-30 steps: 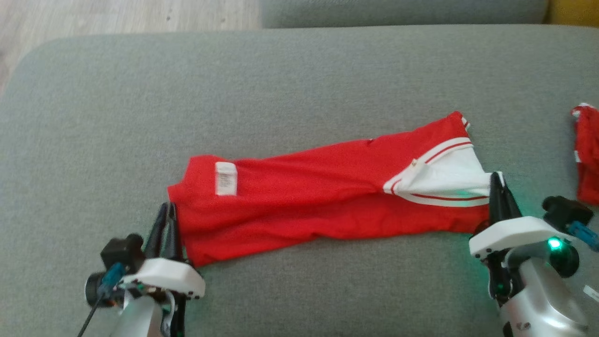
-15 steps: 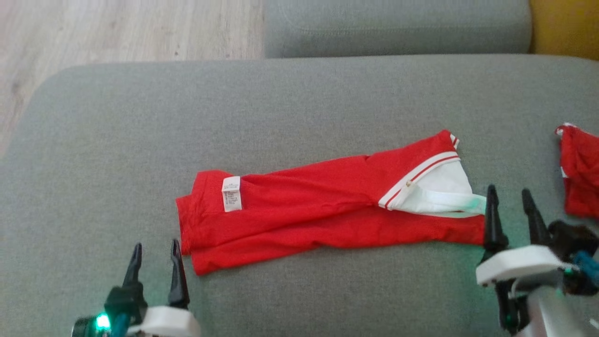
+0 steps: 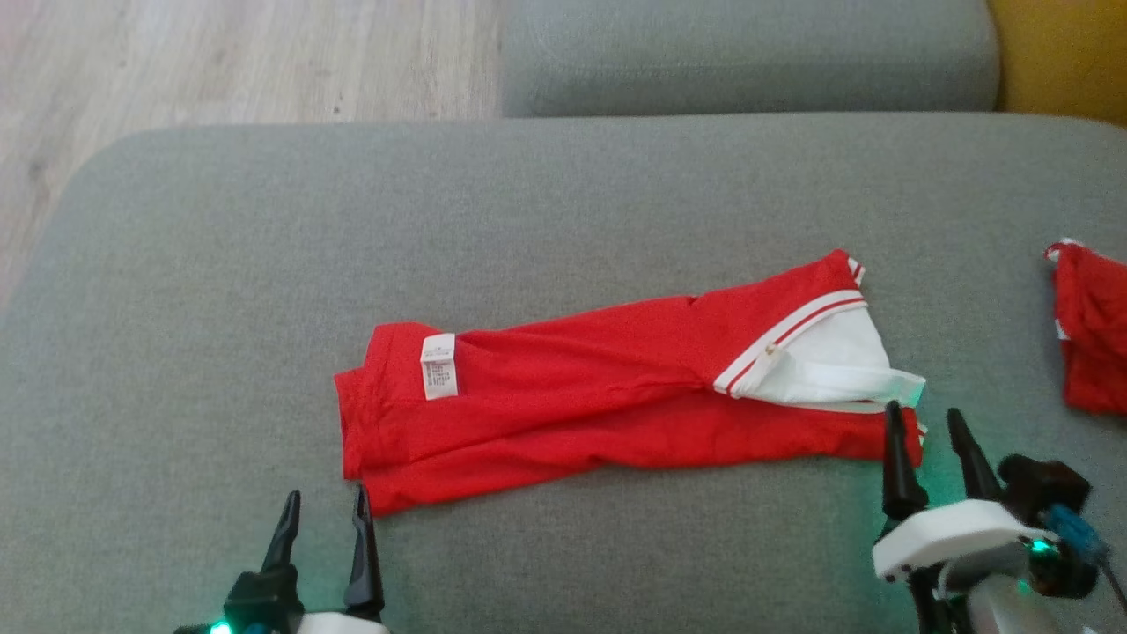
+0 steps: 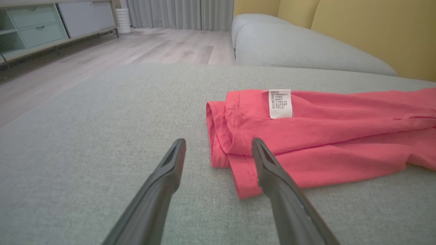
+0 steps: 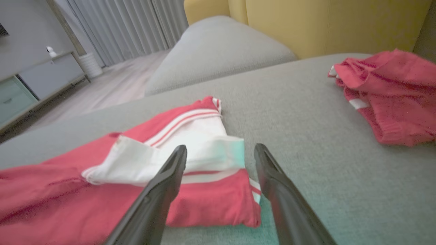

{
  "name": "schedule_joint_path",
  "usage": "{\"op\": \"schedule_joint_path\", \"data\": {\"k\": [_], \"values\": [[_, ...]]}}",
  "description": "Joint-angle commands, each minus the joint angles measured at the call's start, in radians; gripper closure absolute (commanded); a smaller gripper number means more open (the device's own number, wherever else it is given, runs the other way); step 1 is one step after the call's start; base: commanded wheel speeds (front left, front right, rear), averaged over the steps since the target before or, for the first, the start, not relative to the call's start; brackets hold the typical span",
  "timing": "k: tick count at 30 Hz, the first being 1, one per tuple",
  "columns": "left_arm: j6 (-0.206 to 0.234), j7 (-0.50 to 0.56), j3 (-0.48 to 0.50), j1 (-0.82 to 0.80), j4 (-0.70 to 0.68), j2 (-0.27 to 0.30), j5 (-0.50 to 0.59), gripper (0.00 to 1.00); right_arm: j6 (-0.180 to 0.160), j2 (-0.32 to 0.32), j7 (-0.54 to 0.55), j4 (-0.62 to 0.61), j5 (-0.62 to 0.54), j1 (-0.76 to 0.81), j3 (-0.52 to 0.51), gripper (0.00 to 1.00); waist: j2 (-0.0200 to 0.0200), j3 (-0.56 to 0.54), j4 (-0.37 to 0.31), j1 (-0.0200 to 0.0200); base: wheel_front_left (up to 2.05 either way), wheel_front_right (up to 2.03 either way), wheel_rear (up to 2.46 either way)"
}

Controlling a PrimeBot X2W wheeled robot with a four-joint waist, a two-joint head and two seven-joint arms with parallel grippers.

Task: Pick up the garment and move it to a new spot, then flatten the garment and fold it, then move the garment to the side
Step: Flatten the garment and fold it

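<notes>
Garment [image 3: 616,396] lies on the grey sofa cushion [image 3: 563,194], about mid-width and nearer the front edge than the back. Its long axis runs left-right, with the right end skewed toward the back edge. It reads as a narrow strip, layers doubled lengthwise, with the care label [image 3: 438,365] face up at the left end and the white striped panel [image 3: 828,352] at the right end. My read: relocate and flatten are done and the first lengthwise fold is in; cross fold(s) and the move to the side are left. Fold isn't tidy: the near layer pokes out past the upper one at the left end, with some wrinkles mid-strip. Left gripper [image 3: 325,493] has jaws apart, empty, just off the strip's near-left corner. Right gripper [image 3: 923,409] has jaws apart, empty, at the near-right corner; can't tell if a fingertip touches the hem. Second red garment [image 3: 1092,335] sits at the cushion's right edge, well apart, probably the side pile.
</notes>
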Motion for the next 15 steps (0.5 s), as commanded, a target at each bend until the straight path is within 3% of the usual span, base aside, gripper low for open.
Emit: {"op": "schedule_joint_path", "data": {"k": [1,8,15], "values": [[0.001,-0.008,0.022,-0.043,-0.024,0.003,-0.011,0.00,0.003,-0.005,-0.014,-0.013,-0.012,-0.063,0.030,0.00,-0.0001,0.014,0.004,0.0001,0.00,0.00,0.00],[0.000,-0.008,-0.027,-0.095,-0.006,0.003,-0.030,0.00,0.003,-0.005,-0.014,0.151,-0.093,-0.241,-0.001,0.00,-0.0001,0.090,0.033,0.0001,0.00,0.00,0.00],[-0.001,-0.008,-0.046,-0.128,0.016,0.003,-0.035,0.00,0.003,-0.006,0.018,0.371,-0.170,-0.361,-0.127,0.00,-0.0001,0.139,0.066,0.0001,0.00,0.00,0.00]]}}
